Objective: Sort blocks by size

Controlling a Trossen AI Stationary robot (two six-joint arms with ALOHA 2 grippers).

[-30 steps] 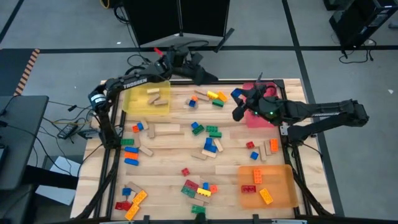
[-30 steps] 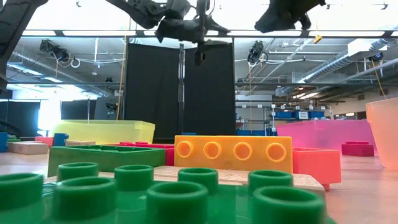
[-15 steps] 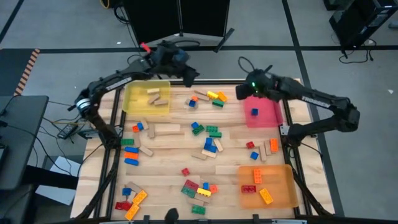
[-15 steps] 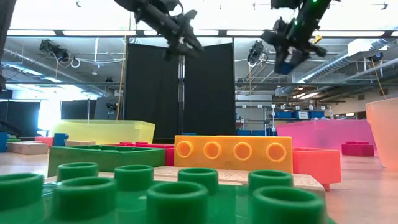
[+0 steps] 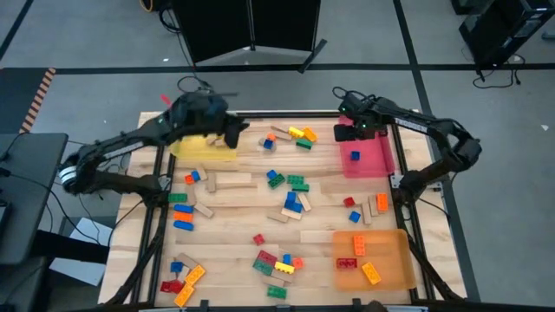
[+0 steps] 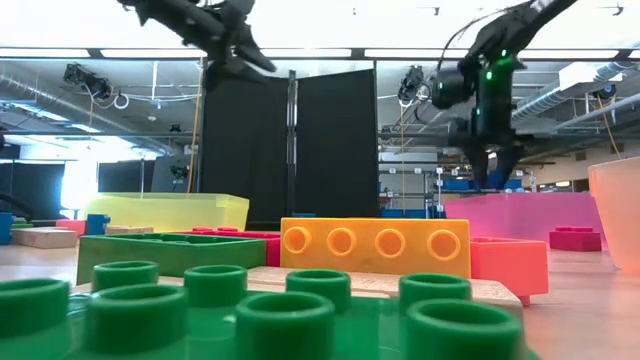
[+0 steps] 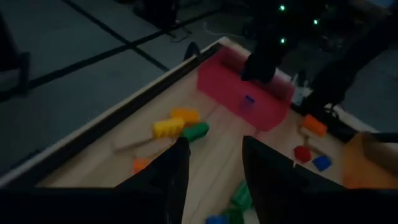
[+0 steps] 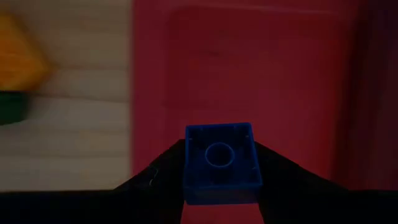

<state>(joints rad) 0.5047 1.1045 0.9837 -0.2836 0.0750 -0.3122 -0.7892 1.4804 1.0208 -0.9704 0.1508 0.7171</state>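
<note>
Dark left gripper (image 5: 232,132) hangs empty, fingers slightly parted, over the translucent yellow tray's (image 5: 195,146) inner edge. Rightward, the right gripper (image 5: 345,134) pinches a small square blue studded brick (image 8: 219,163), hollow underside up, directly above the translucent red tray (image 5: 371,160), where another blue brick (image 5: 355,156) lies.

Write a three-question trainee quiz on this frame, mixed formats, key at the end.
1. True or false: the right tool is empty.
2. The red tray already holds a loose block of which colour? A) blue B) yellow C) green
3. Fill in: the left tool hangs near the ___ tray.

Key:
1. False; it is shut on a small blue brick above the red tray.
2. A; a small blue block lies in it.
3. Yellow; its fingers grip nothing.
</note>
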